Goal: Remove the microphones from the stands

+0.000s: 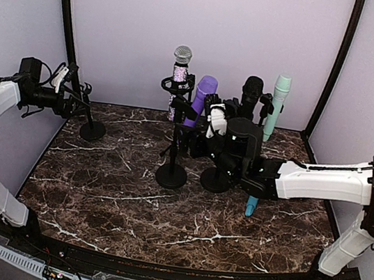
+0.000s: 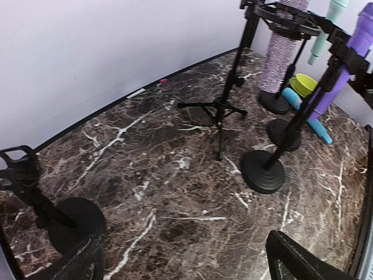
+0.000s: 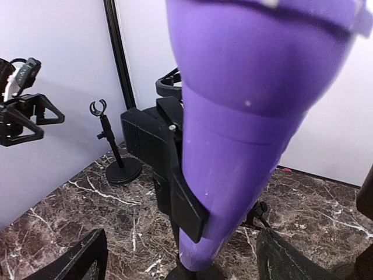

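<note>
A purple microphone [image 1: 201, 98] sits tilted in the black clip [image 3: 166, 157] of a round-base stand [image 1: 171, 175]. It fills the right wrist view [image 3: 245, 128]. My right gripper [image 3: 186, 265] is open, one finger on each side of the microphone's lower end and not touching it; in the top view it [image 1: 199, 136] is just right of the microphone. My left gripper [image 1: 73, 98] is open and empty at the far left, beside an empty stand [image 1: 92, 130]. In the left wrist view its fingers [image 2: 303, 262] frame bare table.
A sparkly microphone [image 1: 179, 72] stands on a tripod stand [image 2: 221, 111]. A black microphone [image 1: 252, 90] and a teal one [image 1: 277, 104] stand behind my right arm. A blue object [image 1: 252, 206] lies on the table, and a yellow bowl [image 2: 303, 84] sits near it.
</note>
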Robot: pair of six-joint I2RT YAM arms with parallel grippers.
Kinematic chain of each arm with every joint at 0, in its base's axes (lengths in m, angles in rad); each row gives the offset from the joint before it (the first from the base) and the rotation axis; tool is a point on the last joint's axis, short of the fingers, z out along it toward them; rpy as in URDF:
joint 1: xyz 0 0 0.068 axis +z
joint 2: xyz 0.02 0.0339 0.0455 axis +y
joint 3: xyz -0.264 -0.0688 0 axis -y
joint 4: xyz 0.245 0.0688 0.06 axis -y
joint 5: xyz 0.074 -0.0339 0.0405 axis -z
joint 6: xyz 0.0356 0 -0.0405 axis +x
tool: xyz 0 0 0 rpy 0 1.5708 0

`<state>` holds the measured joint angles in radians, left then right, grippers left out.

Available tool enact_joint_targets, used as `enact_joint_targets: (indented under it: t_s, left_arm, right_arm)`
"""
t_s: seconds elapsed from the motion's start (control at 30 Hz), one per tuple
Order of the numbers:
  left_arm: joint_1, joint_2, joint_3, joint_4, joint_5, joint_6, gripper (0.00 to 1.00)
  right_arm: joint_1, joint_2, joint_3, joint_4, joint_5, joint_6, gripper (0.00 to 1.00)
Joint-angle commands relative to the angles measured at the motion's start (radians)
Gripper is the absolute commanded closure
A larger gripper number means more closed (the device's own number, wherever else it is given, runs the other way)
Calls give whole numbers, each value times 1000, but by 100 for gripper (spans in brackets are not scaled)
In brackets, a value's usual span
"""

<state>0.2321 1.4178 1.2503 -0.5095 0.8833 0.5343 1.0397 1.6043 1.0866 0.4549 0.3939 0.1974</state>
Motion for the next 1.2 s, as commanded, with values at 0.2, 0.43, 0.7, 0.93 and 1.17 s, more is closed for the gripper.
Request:
enact_joint_targets:
  t_s: [0.2,0.43,0.7,0.93,1.17]
  left_arm:
    - [3,-106,-76,-266,196,160,1]
    - [3,-129,-107,-274,222,177,1]
    - [0,-147,-118,-234,234,138,1]
    - [-14,-174,-125,-204,233,104,1]
    - [-110,-211,-126,-197,217,85,2]
  right_arm:
    - [-53,100,59,244,10,-86,11]
    - [-64,124,130,250,-190,-85,15]
    - [-16,161,165,216,-133,-71,35]
    - [66,183,176,240,96,-144,56]
    - [155,218,216,298,235,-209,70]
